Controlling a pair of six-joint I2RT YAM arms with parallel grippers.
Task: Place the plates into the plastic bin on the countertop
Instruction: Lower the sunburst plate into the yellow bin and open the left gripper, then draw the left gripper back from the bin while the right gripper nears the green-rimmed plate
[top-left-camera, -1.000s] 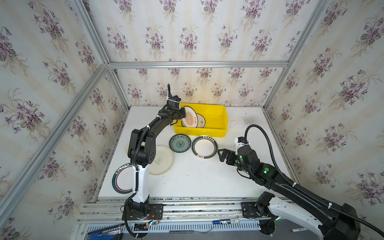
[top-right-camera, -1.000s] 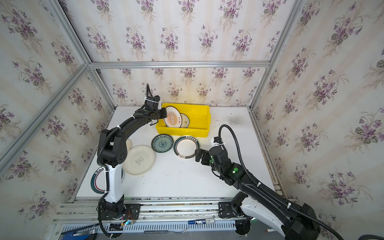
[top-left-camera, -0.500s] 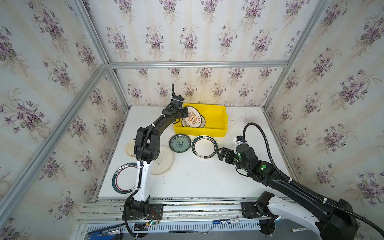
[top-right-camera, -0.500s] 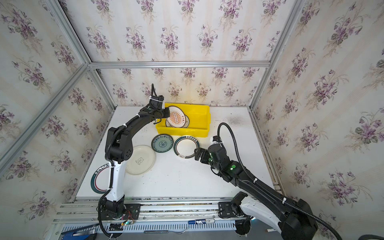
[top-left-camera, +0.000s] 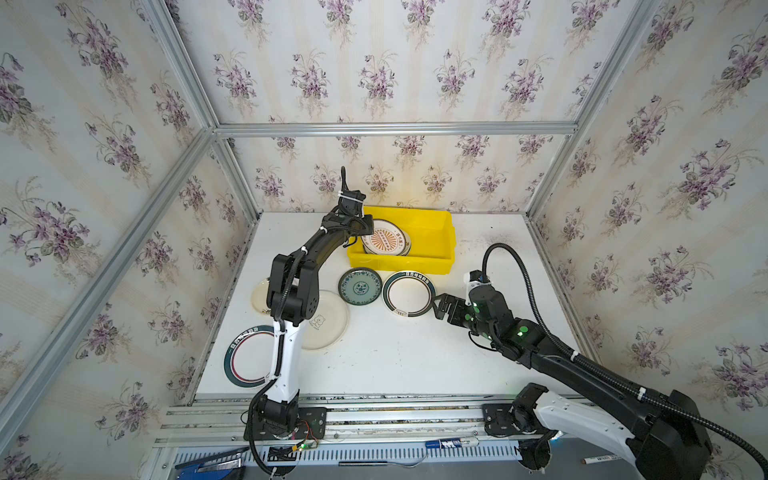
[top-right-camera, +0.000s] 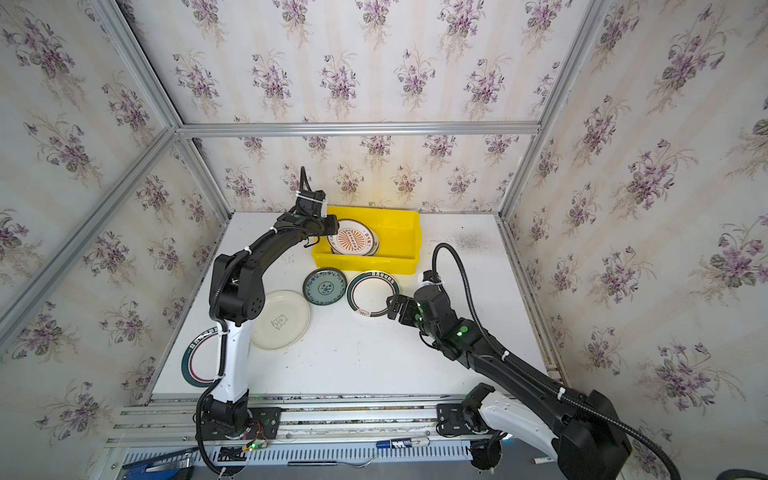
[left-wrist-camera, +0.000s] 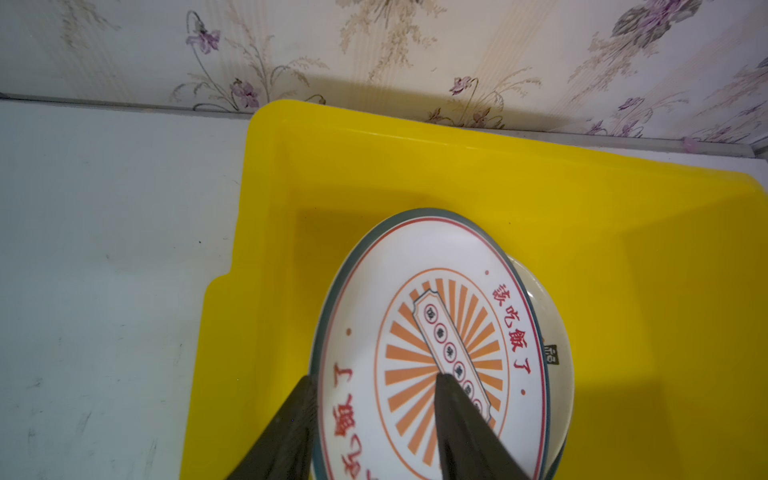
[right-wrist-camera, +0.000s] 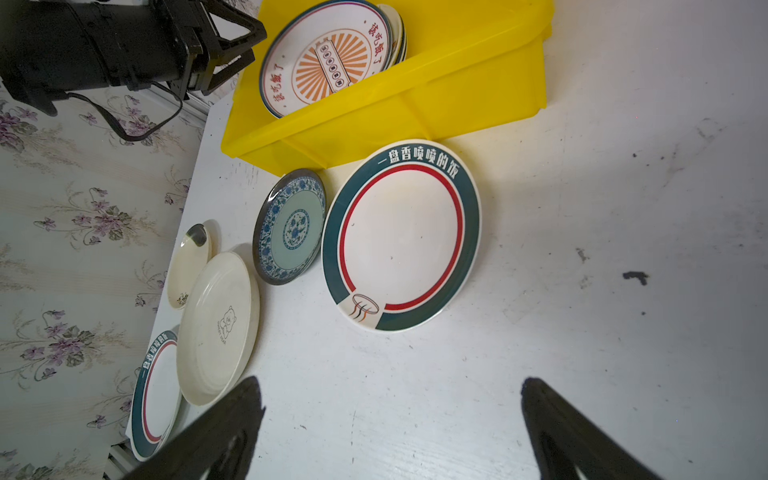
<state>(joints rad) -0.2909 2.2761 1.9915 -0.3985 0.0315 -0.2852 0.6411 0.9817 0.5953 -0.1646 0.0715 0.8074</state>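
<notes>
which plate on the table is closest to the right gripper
The green-rimmed, red-ringed plate right of the teal floral plate; its twin lies far left.

bin (top-left-camera: 432, 237) stood at the middle of the far edge of the surface (top-left-camera: 395, 365) | stacked plates (top-left-camera: 384, 240) leaned in the bin's left end | front-left plate (top-left-camera: 360, 286) and front-right plate (top-left-camera: 408, 293) lay side by side just before the bin's near wall | left-edge plate (top-left-camera: 258, 293), middle-left plate (top-left-camera: 330, 324) and corner plate (top-left-camera: 245, 359) lay by the left edge, the last toward the near-left corner
</notes>
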